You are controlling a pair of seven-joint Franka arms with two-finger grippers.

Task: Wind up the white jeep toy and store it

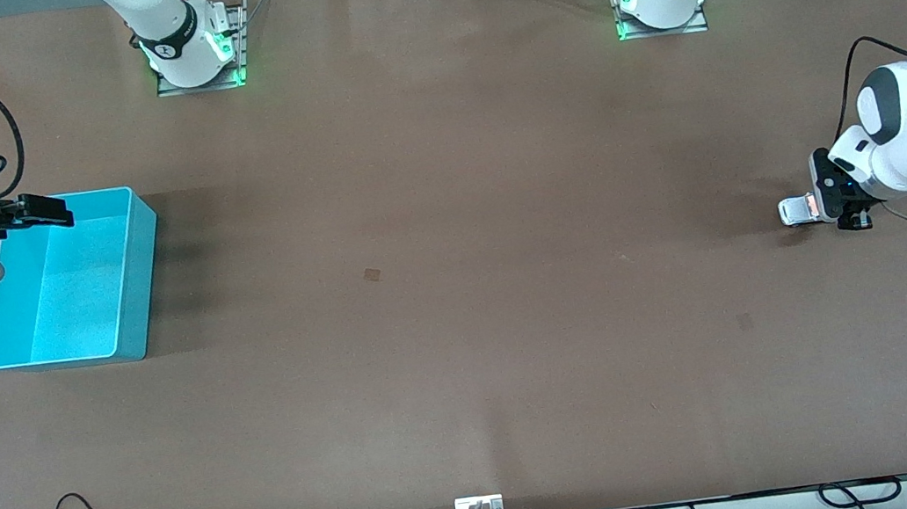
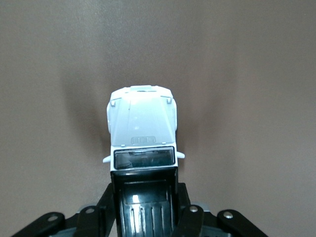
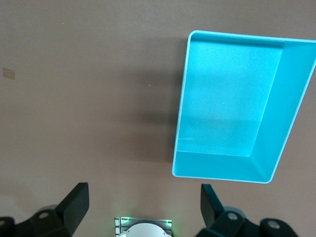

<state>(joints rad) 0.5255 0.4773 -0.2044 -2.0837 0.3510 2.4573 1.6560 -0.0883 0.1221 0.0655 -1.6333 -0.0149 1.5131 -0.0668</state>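
I see bare desk (image 1: 458, 289) across the whole middle stretch, from the turquoise bin (image 1: 130, 291) at the right arm's end to the white jeep toy (image 1: 795, 210) at the left arm's end, so a gripper can sweep through there unhindered. The bin's upright walls are the one raised obstacle on the surface; its inside is open from above. The right gripper (image 1: 44, 212) hangs over the bin's rim with its jaws spread wide, partly crowding that entry. The left gripper (image 1: 828, 206) sits low at the desk, jaws clamped on the jeep, blocking that corner. Cables trail along the desk edge nearest the front camera.
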